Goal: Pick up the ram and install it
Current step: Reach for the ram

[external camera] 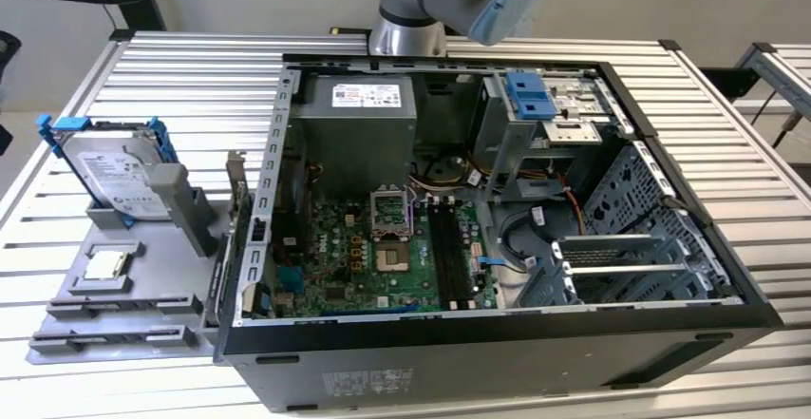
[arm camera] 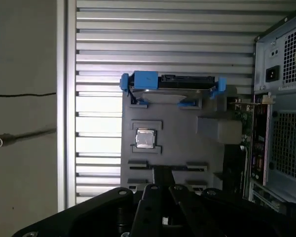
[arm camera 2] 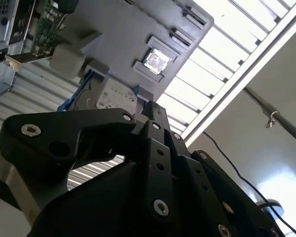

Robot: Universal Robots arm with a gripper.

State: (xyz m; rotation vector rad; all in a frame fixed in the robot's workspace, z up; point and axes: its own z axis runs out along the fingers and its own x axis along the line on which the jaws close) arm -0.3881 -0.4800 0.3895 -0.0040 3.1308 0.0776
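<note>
Closed and empty, the black metal claw [arm camera: 163, 170] points at a grey plastic tray [arm camera: 182, 148] in both wrist views. The exterior view adds an open black computer case [external camera: 507, 343] on the ribbed metal desk [external camera: 190, 86]. A thin dark ram [external camera: 124, 302] appears to stand on edge in a tray holder beside the square silver chip [external camera: 108, 264]. The silver hard drive [external camera: 121, 172] bears a white label with unreadable print.

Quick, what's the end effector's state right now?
End effector: closed, nothing visibly held.
</note>
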